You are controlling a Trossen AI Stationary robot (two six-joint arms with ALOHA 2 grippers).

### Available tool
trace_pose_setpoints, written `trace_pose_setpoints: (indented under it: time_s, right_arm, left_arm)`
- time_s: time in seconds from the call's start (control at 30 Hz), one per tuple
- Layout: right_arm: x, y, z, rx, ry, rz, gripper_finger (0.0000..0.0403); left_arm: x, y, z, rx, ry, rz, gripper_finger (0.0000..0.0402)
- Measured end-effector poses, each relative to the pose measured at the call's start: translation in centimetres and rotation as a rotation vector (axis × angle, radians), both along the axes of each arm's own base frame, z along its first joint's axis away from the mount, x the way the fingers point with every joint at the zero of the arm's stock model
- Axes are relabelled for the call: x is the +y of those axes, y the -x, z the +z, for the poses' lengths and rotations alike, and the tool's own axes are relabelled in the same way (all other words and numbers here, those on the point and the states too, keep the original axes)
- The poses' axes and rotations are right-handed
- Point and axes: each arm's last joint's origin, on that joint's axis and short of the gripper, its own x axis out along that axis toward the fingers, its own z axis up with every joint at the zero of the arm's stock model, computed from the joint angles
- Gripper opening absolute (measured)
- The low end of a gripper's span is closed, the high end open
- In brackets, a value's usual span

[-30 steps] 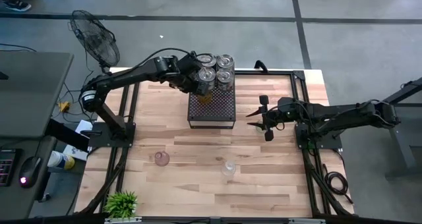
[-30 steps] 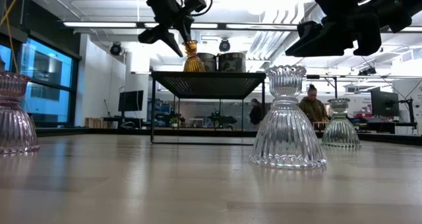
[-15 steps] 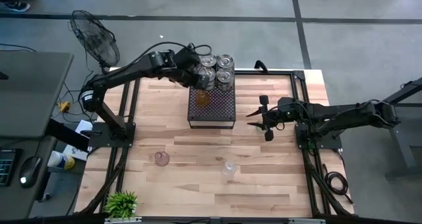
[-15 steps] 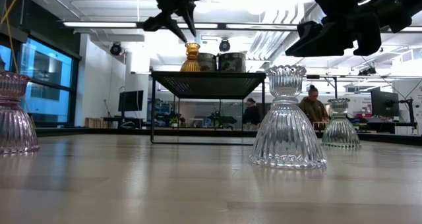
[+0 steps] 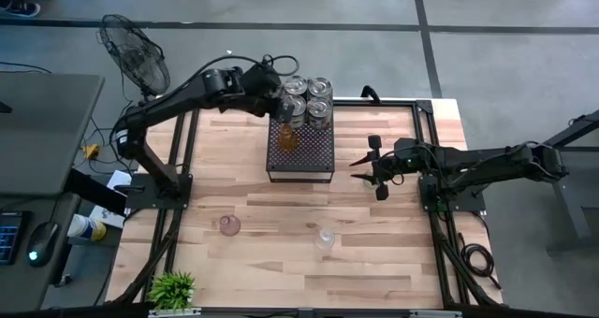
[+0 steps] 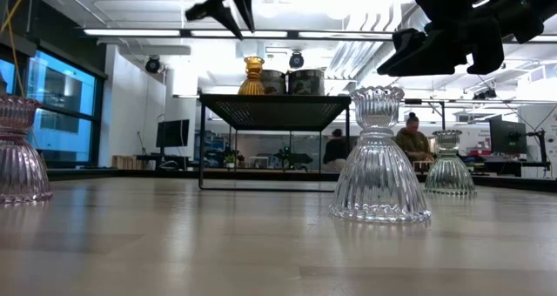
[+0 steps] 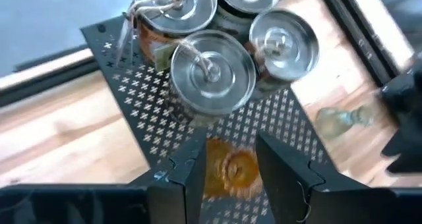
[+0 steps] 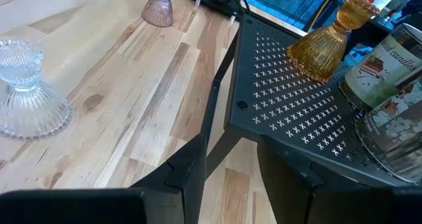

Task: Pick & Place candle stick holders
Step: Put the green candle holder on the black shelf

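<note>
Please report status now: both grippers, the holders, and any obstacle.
Left gripper open, above tray, empty. Right gripper open, waiting beside tray. Amber holder standing on tray; pink holder and clear holder on table. Four tins crowd tray's far end.

Black perforated tray (image 5: 301,159) on thin legs, standing on pale wooden table (image 5: 281,252) toward its far edge. Four lidded metal tins (image 7: 212,71) clustered at far end of tray, touching one another, string or wick showing on lids. Small green plant (image 5: 172,288) at near left corner of table. Round fan (image 5: 137,54) on floor beyond table's far left corner. Dark desk (image 5: 37,140) off to left, with computer mouse (image 5: 37,255) glowing near its edge. Dark frame rails (image 5: 435,215) along table's right side, cable (image 5: 477,257) coiled beside them. Seated person (image 6: 412,139) far off in bright room behind table, and large blue-lit window (image 6: 48,100) at left.
</note>
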Motion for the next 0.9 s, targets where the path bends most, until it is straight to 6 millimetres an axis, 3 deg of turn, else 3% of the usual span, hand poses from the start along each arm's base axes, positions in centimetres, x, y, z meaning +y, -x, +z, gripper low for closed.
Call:
trace_pose_setpoints:
  time_s: [0.13, 0.53, 0.9]
  right_arm:
    - [-0.1, 0.0, 0.0, 0.001, 0.007, -0.022, 0.0129]
    - [-0.3, 0.1, -0.1, 0.015, -0.019, -0.116, 0.0129]
    - [-0.7, 0.7, 0.6, -0.028, 0.025, -0.278, 0.0129]
  left_arm:
    - [-1.7, 0.3, 0.6, 0.07, -0.073, -0.031, 0.0128]
    - [-7.1, 0.8, 0.1, 0.292, -0.289, -0.075, 0.0128]
    - [-9.2, 2.1, -1.2, 0.43, -0.409, -0.079, 0.0128]
